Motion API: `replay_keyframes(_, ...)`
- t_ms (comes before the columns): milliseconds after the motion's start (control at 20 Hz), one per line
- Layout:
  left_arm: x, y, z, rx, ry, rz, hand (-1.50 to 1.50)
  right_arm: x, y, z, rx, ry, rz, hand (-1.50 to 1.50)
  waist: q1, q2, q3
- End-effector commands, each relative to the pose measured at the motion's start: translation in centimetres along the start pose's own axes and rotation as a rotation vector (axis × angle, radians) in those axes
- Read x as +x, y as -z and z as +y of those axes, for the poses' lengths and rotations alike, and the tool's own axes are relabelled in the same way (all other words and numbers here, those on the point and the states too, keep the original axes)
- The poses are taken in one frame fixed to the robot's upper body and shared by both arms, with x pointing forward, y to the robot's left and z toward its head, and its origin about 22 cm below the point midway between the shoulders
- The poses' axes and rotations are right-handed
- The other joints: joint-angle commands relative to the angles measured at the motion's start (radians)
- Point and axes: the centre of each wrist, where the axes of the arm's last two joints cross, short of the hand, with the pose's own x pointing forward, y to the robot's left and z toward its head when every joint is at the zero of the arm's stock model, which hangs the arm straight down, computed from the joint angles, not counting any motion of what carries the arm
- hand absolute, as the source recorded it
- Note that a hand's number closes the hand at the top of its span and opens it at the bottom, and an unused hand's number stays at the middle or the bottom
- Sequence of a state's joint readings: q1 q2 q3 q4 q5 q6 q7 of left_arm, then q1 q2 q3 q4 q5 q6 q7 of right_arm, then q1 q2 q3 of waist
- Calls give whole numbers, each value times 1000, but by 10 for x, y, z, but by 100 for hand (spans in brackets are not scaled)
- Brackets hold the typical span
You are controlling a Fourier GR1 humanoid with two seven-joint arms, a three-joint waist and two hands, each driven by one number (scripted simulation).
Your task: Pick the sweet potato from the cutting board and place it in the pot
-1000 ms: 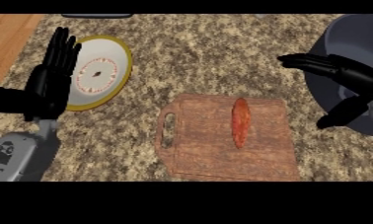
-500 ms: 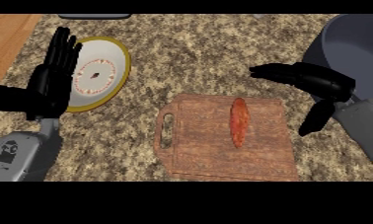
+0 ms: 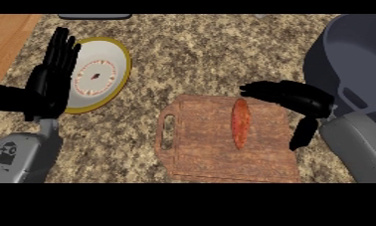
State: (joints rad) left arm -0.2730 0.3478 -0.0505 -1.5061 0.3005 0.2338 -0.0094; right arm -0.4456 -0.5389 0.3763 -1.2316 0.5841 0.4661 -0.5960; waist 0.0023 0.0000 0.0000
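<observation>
Head view is showing a speckled granite counter [image 3: 206, 56] carrying a rectangular wood-grain cutting board [image 3: 220, 155] with a handle slot at its left end. An elongated orange sweet potato [image 3: 240, 123] is lying crosswise on the board, just right of its middle. Right hand [image 3: 297, 98] is hovering just right of it — fingers spread above its top end, thumb hanging beside it, holding nothing. Left hand [image 3: 53, 78] is resting flat-open, fingers up, overlapping a round yellow-rimmed plate [image 3: 103, 70]. Smooth grey pot [image 3: 352, 60] is sitting at the right edge.
</observation>
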Motion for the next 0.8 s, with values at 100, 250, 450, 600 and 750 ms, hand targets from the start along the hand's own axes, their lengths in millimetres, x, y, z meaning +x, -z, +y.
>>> replay_keyframes(100,15,6,-5,5,0,-14,0,9,14,16,-40,-2,-67,-150,-2,0,0)
replay_keyframes(250,-8,-7,-8,9,-11,-5,0,7,15,-2,-22,-19,-48,-150,0,0,0)
replay_keyframes(450,12,4,-3,16,8,-7,0,8,19,15,-17,-56,49,-150,0,0,0)
replay_keyframes(600,6,4,3,-9,-1,14,0,-4,32,21,-15,-71,78,-150,4,1,0)
replay_keyframes(750,9,2,6,14,7,-15,0,-3,46,38,-26,-46,71,-150,3,1,0)
